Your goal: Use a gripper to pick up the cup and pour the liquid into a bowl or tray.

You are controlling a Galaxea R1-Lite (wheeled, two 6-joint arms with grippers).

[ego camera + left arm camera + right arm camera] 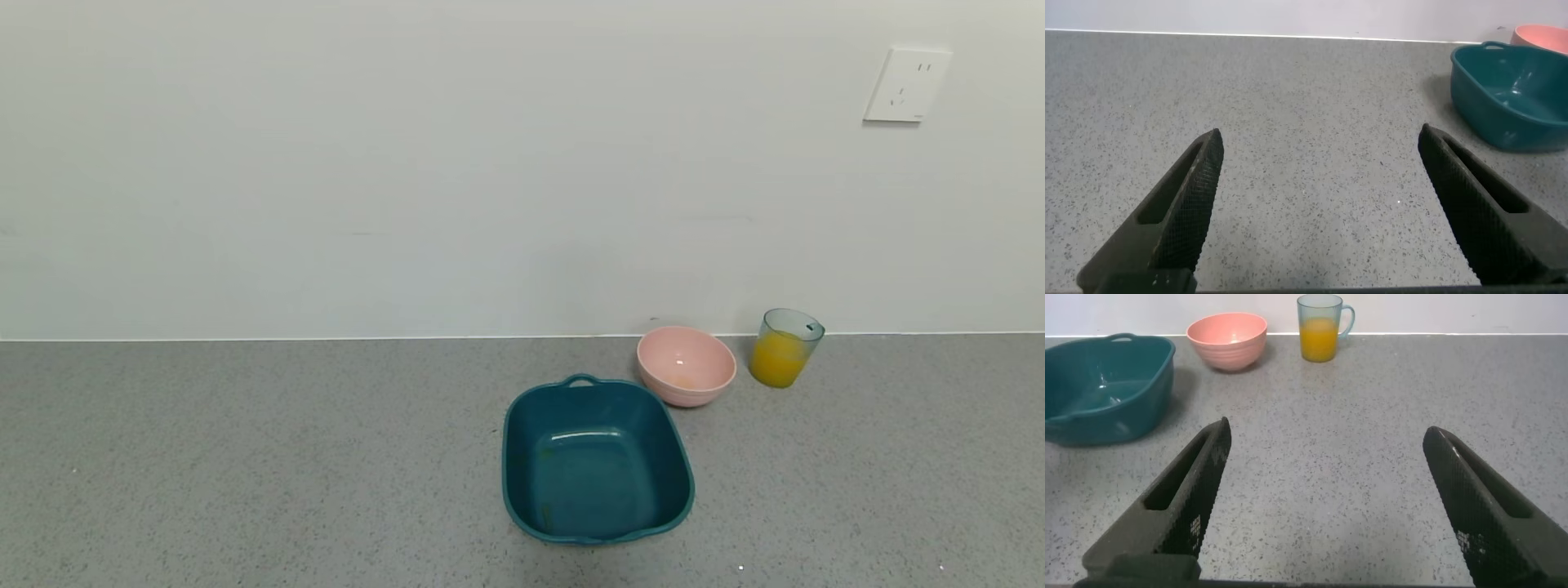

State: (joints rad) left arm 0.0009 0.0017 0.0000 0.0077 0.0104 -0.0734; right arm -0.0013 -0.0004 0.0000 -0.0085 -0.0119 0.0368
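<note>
Head cam sits up high and looks forward and down at the grey worktop point(245, 457) and the wall behind it, fairly far back. Each wrist cam rides low just behind its own tool, looking out between the spread fingers along the worktop: left tool point(1319, 167), right tool point(1327, 457). Ahead of the left tool and off to one side you get the teal tub point(1511, 94); the right wrist and head views share that tub too, plus the pink bowl point(1226, 339) and cup point(1319, 327), well ahead of the right tool
</note>
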